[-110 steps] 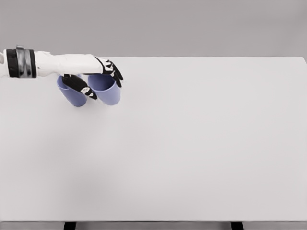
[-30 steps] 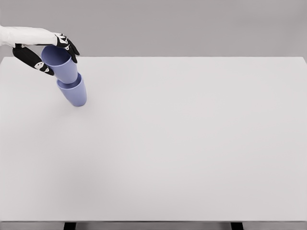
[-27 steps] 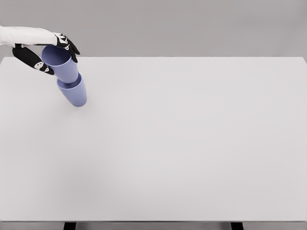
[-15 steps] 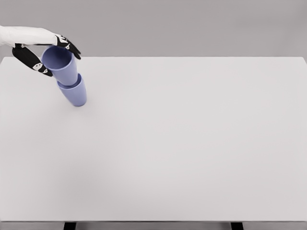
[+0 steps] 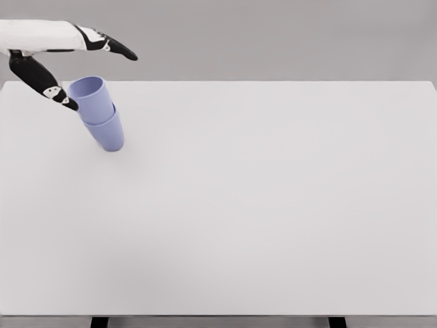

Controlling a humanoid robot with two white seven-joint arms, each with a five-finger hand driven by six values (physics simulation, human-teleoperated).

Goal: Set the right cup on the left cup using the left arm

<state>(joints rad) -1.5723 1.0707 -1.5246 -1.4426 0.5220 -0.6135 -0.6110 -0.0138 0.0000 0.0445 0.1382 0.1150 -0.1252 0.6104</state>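
- Since half a second ago the left hand (image 5: 65,58) has let go: its fingers (image 5: 113,46), which were wrapped about the upper cup's rim, now stretch out flat above it, and the thumb (image 5: 42,83) has swung out toward the cup's left side. That cup has dropped deeper into the one beneath.
- Nearest the camera, well below and to the right of the hand, lies the wide white table (image 5: 259,219), bare and evenly lit; 2 dark legs show under its front edge.
- Just under the hand stands the left cup (image 5: 108,137), its base on the table, leaning toward the upper left as this view renders it.
- Nested in it, directly below the spread fingers, sits the right cup (image 5: 91,99), its mouth open upward. The thumb tip is at or just beside its left wall; I cannot tell whether they touch.
- So the hand is wide open and holds nothing; the stacking looks done, with only the withdrawal left.
- Risk, as I judge it: the thumb is so close that a sideways pull could drag the top cup, tipping the 2-cup stack or sliding it.
- Farthest back, beyond the hand, is a plain grey wall (image 5: 273,37).
- No right arm shows.
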